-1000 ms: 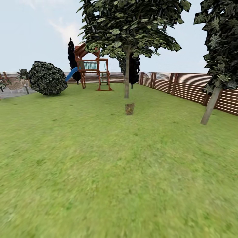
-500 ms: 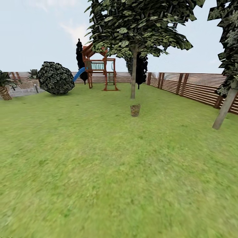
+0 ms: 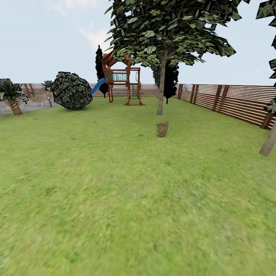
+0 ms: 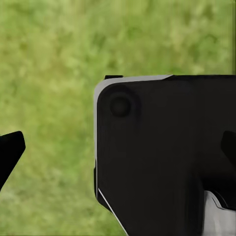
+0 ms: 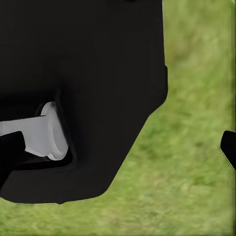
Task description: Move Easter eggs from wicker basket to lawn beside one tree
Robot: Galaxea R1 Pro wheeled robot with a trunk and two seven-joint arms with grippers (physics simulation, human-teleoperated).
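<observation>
The wicker basket [image 3: 162, 129] stands small and far off on the lawn [image 3: 115, 199], a little right of centre in the head view. Its inside is too distant to make out, so the Easter eggs are hidden. Just behind it rises a tree [image 3: 160, 92] with a pale straight trunk and speckled foliage. A second tree's trunk [image 3: 268, 142] leans at the right edge. In the left wrist view my left gripper [image 4: 118, 152] is open over grass, fingertips [image 4: 11, 150] wide apart. My right gripper [image 5: 118, 152] is open too, one fingertip [image 5: 229, 147] showing at each side edge of the frame.
A brown slat fence [image 3: 234, 101] bounds the garden at the right and back. A wooden play set with a blue slide [image 3: 122, 82], a round dark bush [image 3: 71, 91], a black tree [image 3: 170, 78] and a small palm [image 3: 11, 96] stand far off. Open grass lies between me and the basket.
The whole head view has shifted: the camera has turned left, so basket, tree and fence sit further right and a palm has come in at the left. Nothing in the garden moved.
</observation>
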